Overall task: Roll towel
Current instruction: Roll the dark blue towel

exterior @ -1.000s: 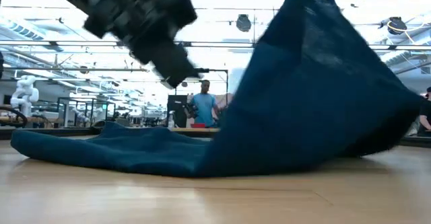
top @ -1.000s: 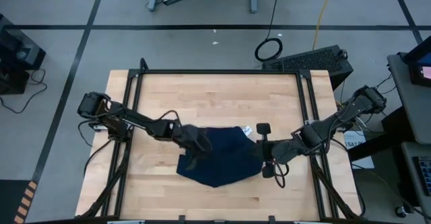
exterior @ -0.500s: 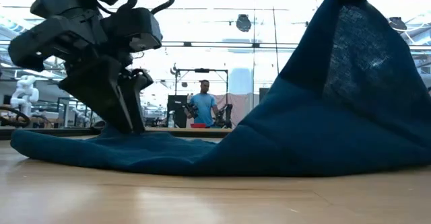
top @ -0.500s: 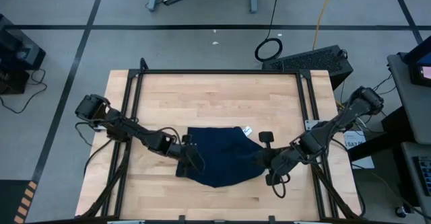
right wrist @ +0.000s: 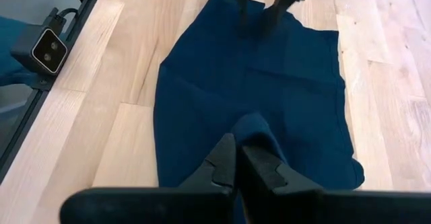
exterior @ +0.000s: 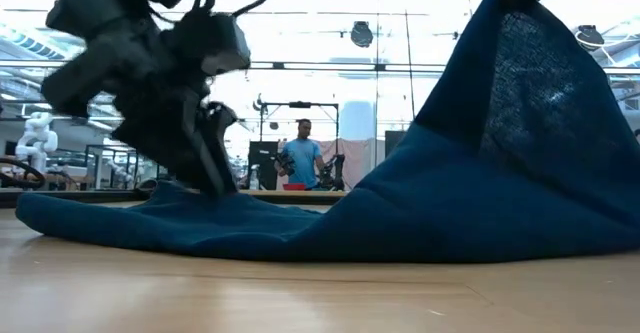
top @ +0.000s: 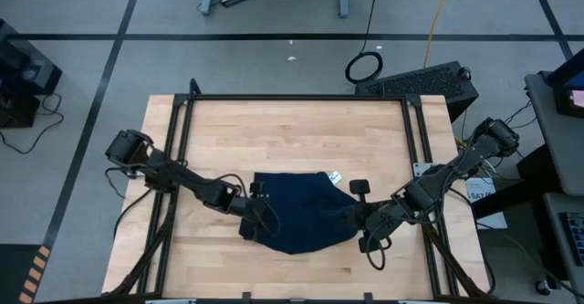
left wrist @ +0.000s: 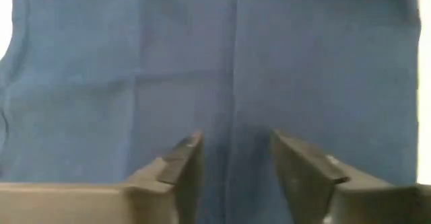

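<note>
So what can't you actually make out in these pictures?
- Left wrist view: the towel runs past the top and bottom of the picture, so its edges there are hidden.
- Low view: the lifted towel blocks the room behind it, and the picture's top edge cuts off the right gripper.
- Low view: the left gripper is blurred, so whether its fingers touch the cloth is unclear.
- High view: the white tag is too small to read.

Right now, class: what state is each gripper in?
Left gripper: open, fingers apart just over the navy towel, holding nothing.
Right gripper: closed, pinching a raised fold of the towel.
</note>
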You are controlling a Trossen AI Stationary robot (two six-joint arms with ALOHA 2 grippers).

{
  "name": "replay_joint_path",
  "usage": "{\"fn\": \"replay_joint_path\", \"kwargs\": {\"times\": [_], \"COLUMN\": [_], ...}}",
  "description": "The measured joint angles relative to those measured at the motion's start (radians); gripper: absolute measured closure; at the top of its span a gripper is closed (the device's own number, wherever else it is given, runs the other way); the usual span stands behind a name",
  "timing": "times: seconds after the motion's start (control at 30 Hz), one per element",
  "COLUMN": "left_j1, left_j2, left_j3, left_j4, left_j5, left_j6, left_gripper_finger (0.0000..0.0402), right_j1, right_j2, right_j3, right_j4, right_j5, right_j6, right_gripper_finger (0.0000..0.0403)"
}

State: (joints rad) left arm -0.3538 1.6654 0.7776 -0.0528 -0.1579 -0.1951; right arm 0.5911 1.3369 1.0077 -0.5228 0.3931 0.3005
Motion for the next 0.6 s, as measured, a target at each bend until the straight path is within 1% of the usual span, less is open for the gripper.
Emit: {"fn": "replay_joint_path", "kwargs": {"times": [0.07,0.1,0.17,0.2,0.27,0.37,0.43,0.47,0.5,0.6], "left_j1": [0.000,0.000,-0.003,-0.003,-0.004,-0.004,0.002,0.008,0.015,0.042], "left_j2": [0.035,0.051,0.071,0.076,0.075,0.047,0.008,-0.012,-0.035,-0.103], "left_j3": [0.000,0.000,0.000,0.000,0.001,0.000,0.000,0.000,0.000,0.000], "left_j4": [0.038,0.054,0.076,0.093,0.090,0.080,0.056,0.053,0.033,-0.039], "left_j5": [0.020,0.030,0.034,0.034,0.006,-0.084,-0.134,-0.141,-0.142,-0.160], "left_j6": [0.038,0.056,0.075,0.082,0.099,0.125,0.135,0.144,0.150,0.150], "left_gripper_finger": [0.0179,0.0169,0.0169,0.0179,0.0218,0.0307,0.0369,0.0384,0.0388,0.0370], "right_j1": [0.000,0.000,0.000,0.000,0.000,0.000,0.000,-0.001,-0.003,-0.018], "right_j2": [0.000,0.000,0.000,0.000,0.000,0.000,0.000,0.000,0.000,0.000], "right_j3": [0.000,0.000,0.000,0.000,0.000,0.000,0.000,0.000,0.000,0.000], "right_j4": [0.004,0.004,0.006,0.007,0.007,0.000,-0.007,-0.011,-0.014,-0.012], "right_j5": [0.002,0.005,0.007,0.008,0.019,0.059,0.138,0.186,0.237,0.338], "right_j6": [-0.002,-0.003,-0.006,-0.006,-0.006,-0.007,-0.026,-0.033,-0.043,-0.068], "right_gripper_finger": [0.0401,0.0401,0.0401,0.0401,0.0401,0.0401,0.0401,0.0401,0.0401,0.0401]}}
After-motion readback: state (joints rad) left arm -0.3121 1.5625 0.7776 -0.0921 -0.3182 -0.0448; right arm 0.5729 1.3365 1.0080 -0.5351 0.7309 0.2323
